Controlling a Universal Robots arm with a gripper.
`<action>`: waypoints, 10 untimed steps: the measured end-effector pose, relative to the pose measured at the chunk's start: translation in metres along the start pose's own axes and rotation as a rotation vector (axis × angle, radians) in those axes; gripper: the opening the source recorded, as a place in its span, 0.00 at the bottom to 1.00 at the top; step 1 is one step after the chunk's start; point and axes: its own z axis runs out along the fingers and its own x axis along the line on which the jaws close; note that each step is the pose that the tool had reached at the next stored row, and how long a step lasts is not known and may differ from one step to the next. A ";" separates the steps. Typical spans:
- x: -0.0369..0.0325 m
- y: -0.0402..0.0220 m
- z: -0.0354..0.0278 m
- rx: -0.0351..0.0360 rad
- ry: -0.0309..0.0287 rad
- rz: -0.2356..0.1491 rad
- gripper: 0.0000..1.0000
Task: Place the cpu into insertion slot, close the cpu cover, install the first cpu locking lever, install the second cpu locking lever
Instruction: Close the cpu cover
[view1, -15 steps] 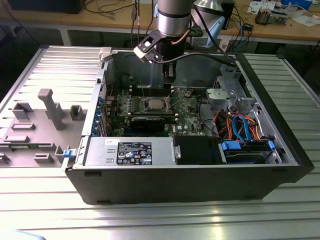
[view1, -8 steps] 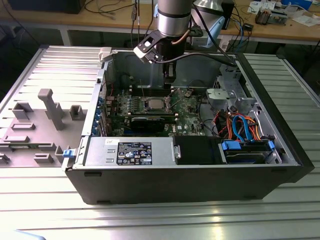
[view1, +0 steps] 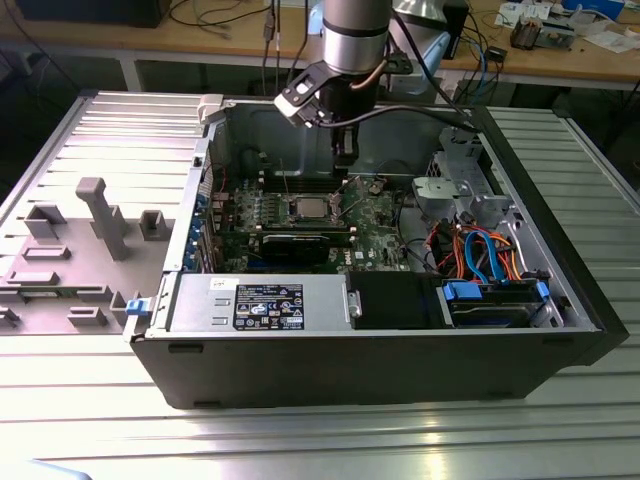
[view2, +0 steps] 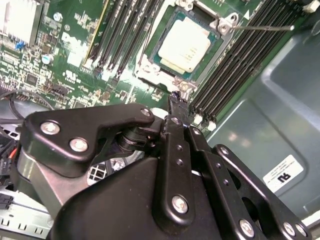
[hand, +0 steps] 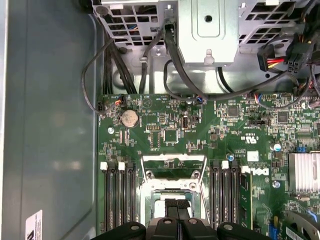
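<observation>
So, from my end the cpu (view2: 186, 45) is already lying flat in the insertion slot (view2: 146, 68), silver top up. The gripper (view2: 178, 100) has its fingers pinched together on nothing, with the tip right by the slot's corner. In the first wrist view the cpu cover (hand: 173, 159) looks tipped up off the slot. It's all inside the open computer case (view1: 400, 370).

Electronics workshop: open computer case (view1: 350, 365) on ribbed metal table (view1: 300, 445), cable-strewn wooden bench (view1: 100, 40) behind.
</observation>
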 end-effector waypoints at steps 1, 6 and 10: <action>0.0000 0.0030 0.0006 0.0001 -0.0001 -0.002 0.11; -0.0001 0.0084 0.0018 0.0004 0.0003 -0.022 0.11; -0.0001 0.0085 0.0018 0.0003 0.0004 -0.022 0.11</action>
